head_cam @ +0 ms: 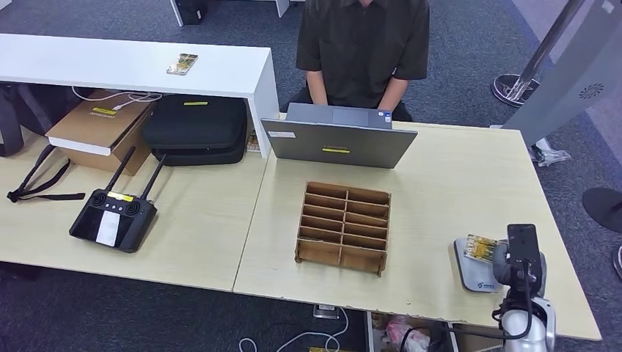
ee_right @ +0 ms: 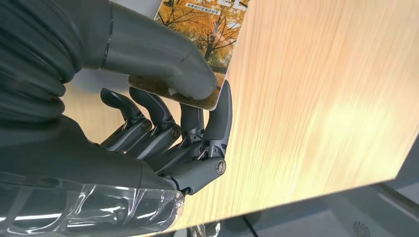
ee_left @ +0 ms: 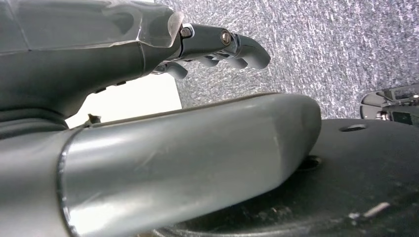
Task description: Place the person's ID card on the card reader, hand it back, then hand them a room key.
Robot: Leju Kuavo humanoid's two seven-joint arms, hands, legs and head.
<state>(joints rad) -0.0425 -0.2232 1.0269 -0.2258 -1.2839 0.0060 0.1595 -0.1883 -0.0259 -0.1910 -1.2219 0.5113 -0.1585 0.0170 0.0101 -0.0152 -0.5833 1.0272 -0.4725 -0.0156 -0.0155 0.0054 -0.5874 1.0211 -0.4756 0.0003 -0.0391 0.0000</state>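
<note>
My right hand (head_cam: 518, 265) hangs over the near right corner of the table. It pinches a card (head_cam: 480, 248) printed with autumn trees, just above the grey card reader (head_cam: 472, 279). In the right wrist view the thumb (ee_right: 163, 54) presses the card (ee_right: 210, 27) against the fingertips (ee_right: 223, 106). Whether the card touches the reader I cannot tell. My left hand (ee_left: 74, 64) hangs low beside my body, holding nothing, its fingers (ee_left: 239, 49) loosely bent. The person (head_cam: 363, 51) sits across the table behind a laptop (head_cam: 337, 143).
A wooden compartment box (head_cam: 343, 227) stands mid-table. On the left table are a black remote controller (head_cam: 114, 220), a cardboard box (head_cam: 103, 128) and a black case (head_cam: 196, 128). A second picture card (head_cam: 182, 64) lies on the white shelf (head_cam: 227, 70).
</note>
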